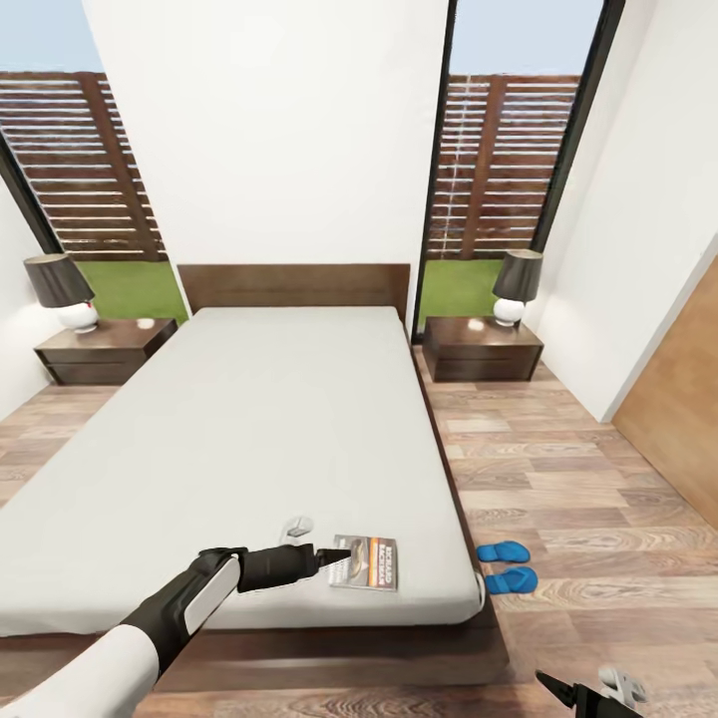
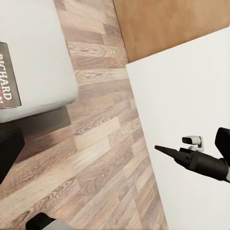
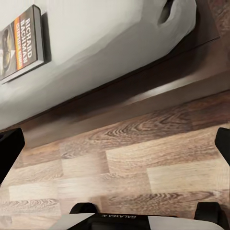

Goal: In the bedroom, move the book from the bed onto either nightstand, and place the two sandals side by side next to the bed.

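Overlapping book (image 1: 365, 562), left end effector (image 1: 339, 551)

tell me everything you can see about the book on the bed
The book is a thin paperback lying flat, cover up, on the light-grey mattress near the bed's foot-end corner on the robot's right. Its dark cover shows a car picture, an orange band and white lettering reading Richard Bachman. It looks closed and undamaged. The left gripper overlaps it in the head view, but hangs in the air away from it, not touching it. Nothing rests on it.
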Robot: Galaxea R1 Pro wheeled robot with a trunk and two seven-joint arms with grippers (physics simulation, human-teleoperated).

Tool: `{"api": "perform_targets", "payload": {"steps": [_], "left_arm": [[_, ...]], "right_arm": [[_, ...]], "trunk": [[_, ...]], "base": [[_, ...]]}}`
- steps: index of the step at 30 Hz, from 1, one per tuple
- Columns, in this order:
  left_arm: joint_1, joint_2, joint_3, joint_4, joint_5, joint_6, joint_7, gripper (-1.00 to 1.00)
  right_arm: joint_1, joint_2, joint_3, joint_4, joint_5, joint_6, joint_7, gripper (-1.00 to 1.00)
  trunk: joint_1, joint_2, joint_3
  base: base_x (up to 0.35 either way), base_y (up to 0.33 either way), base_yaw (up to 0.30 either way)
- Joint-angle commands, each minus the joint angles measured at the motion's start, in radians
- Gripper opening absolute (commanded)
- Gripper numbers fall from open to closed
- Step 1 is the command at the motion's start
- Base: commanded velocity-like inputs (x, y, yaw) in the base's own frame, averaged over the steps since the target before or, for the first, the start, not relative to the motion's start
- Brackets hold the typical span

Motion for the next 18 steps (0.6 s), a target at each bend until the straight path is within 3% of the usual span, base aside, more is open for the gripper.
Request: {"api": "perform_targets", "payload": {"steps": [1,5,12,18], "left_arm": [[-0.001,0.001,-0.004,0.000,0.011,0.008,0.002,1.00],[-0.001,0.001,-0.004,-0.001,0.012,0.007,0.002,1.00],[-0.001,0.000,-0.005,-0.001,0.013,0.007,0.002,1.00],[-0.001,-0.001,-0.006,-0.001,0.013,0.007,0.002,1.00]], "right_arm": [[-0.001,0.000,-0.002,0.001,-0.001,-0.002,0.003,1.00],[-0.001,0.000,-0.002,0.001,-0.001,-0.002,0.003,1.00],[-0.001,0.000,-0.002,0.001,-0.001,-0.002,0.003,1.00],[-0.001,0.000,-0.002,0.001,-0.001,-0.002,0.003,1.00]], "trunk": [[0.001,-0.001,-0.001],[0.001,-0.001,-0.001],[0.001,-0.001,-0.001],[0.001,-0.001,-0.001]], "base": [[0.287,0.000,0.000],[0.223,0.000,0.000],[0.053,-0.006,0.000],[0.178,-0.106,0.000]]}}
